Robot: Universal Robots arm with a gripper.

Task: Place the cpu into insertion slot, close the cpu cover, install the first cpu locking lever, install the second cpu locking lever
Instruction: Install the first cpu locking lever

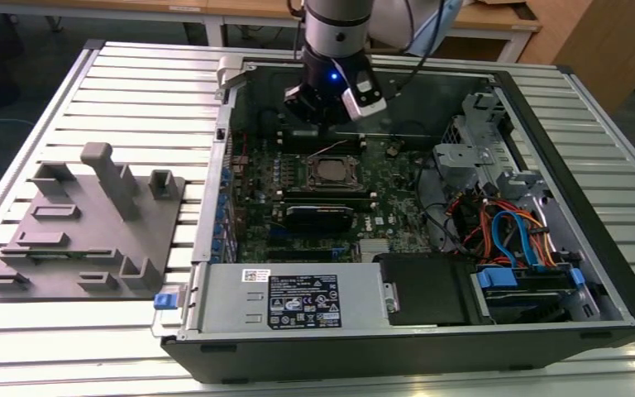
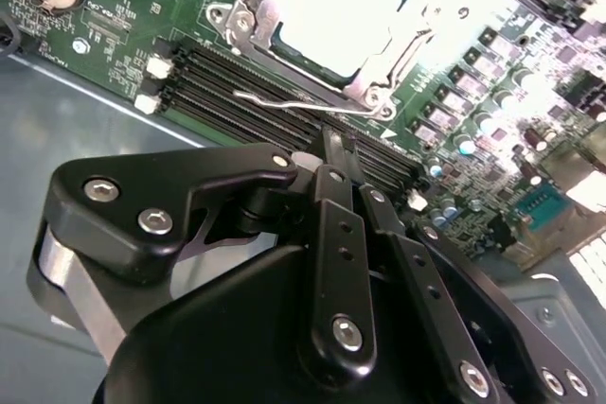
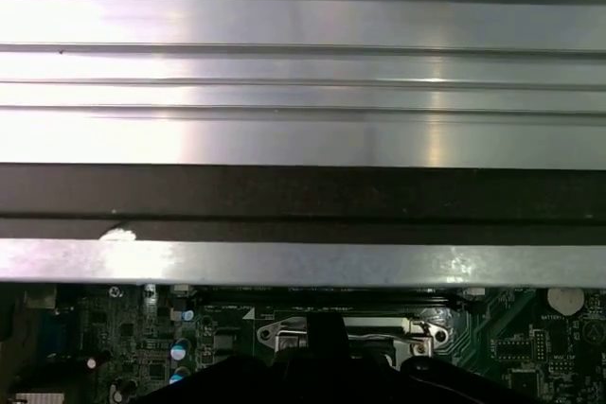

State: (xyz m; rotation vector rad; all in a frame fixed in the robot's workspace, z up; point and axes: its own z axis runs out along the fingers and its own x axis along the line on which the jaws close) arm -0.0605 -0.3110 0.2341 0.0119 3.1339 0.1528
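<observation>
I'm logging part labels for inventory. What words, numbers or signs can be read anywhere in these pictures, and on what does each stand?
Black-and-white label on the silver metal power supply box: print too small to read.
Small white sticker on the same box: too small to read.
White markings on the green motherboard in the second wrist view: too small to read.
Nothing reads legibly.

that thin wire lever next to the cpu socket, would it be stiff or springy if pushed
Likely springy: the lever is a thin bent metal wire lying free beside the cover. Probably slippery too, being bare and shiny. The gripper sits close by it.
</observation>
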